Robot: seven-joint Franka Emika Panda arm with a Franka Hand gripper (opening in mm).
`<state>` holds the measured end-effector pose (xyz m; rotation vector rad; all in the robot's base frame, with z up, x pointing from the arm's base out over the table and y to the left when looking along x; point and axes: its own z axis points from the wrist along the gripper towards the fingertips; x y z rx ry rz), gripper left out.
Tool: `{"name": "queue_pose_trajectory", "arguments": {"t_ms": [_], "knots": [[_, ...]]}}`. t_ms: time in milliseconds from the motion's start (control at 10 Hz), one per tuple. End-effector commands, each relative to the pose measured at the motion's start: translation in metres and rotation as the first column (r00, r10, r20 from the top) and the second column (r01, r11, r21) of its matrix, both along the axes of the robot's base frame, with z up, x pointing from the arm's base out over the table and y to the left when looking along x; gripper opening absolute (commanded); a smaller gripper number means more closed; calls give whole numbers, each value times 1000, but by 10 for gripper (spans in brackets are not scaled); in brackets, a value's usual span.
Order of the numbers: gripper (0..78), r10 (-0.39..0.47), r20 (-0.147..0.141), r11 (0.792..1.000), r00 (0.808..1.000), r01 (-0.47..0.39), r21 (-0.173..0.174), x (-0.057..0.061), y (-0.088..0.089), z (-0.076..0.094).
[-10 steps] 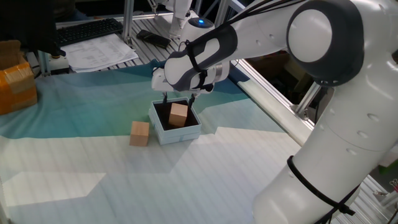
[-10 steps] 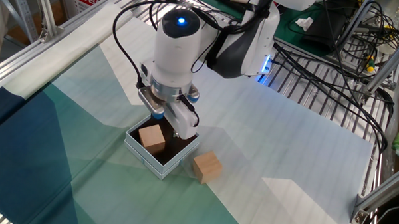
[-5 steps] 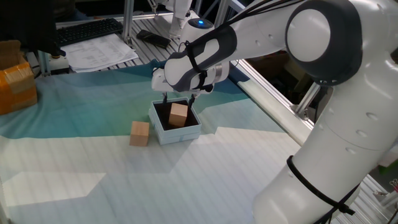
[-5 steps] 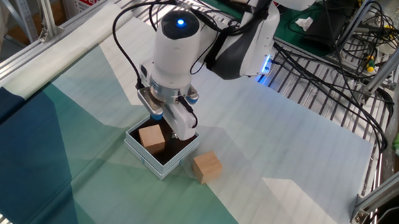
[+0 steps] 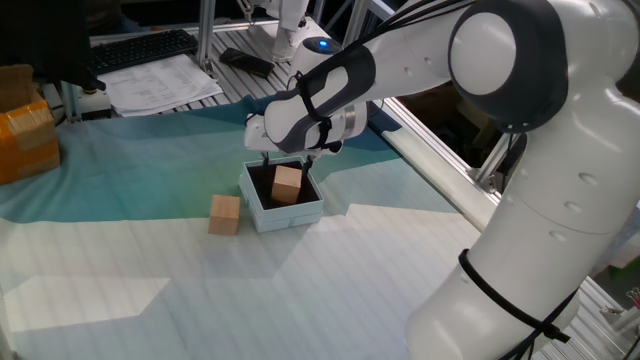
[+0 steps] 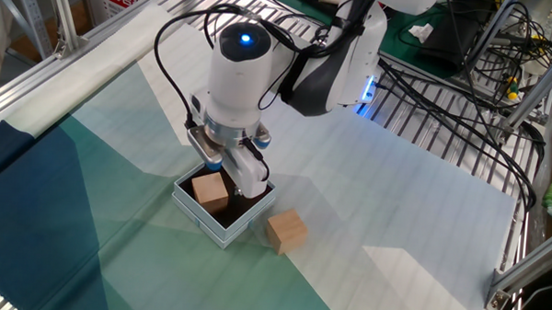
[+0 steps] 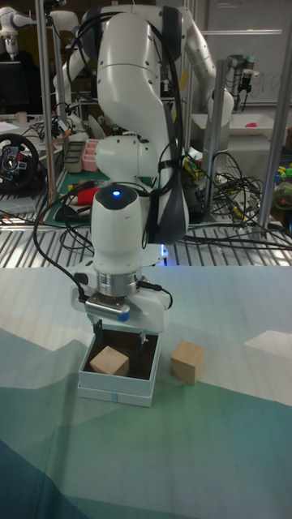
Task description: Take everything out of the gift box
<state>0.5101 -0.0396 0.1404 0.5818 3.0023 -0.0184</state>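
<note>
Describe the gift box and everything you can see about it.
The gift box is small, square and open-topped, with pale blue-white outer walls and a dark brown inside; it looks like cardboard. It sits flat on the teal and white cloth. One tan wooden cube remains inside, off to one side. The gripper hangs directly over the opening with its jaws open. A second cube lies on the cloth beside it.

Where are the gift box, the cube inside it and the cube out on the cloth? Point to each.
gift box (image 5: 291, 214): one fixed view, pale front wall.
cube inside the box (image 6: 209, 188): the other fixed view, its top face.
cube on the cloth (image 7: 187, 361): tall fixed view, its front face.
</note>
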Motion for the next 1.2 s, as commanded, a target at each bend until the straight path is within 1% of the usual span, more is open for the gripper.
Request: {"name": "queue_pose_trajectory", "arguments": {"t_ms": [100,300,600,1100,1200], "knots": [[775,-2,6,1000,1000,2,1,1,0,-4],[775,-2,14,1000,1000,2,0,1,1,-11],[775,1,17,1000,1000,-1,0,0,2,-20],[775,-6,19,1000,1000,6,0,0,1,-19],[775,-18,18,1000,1000,18,2,0,1,-14]]}}
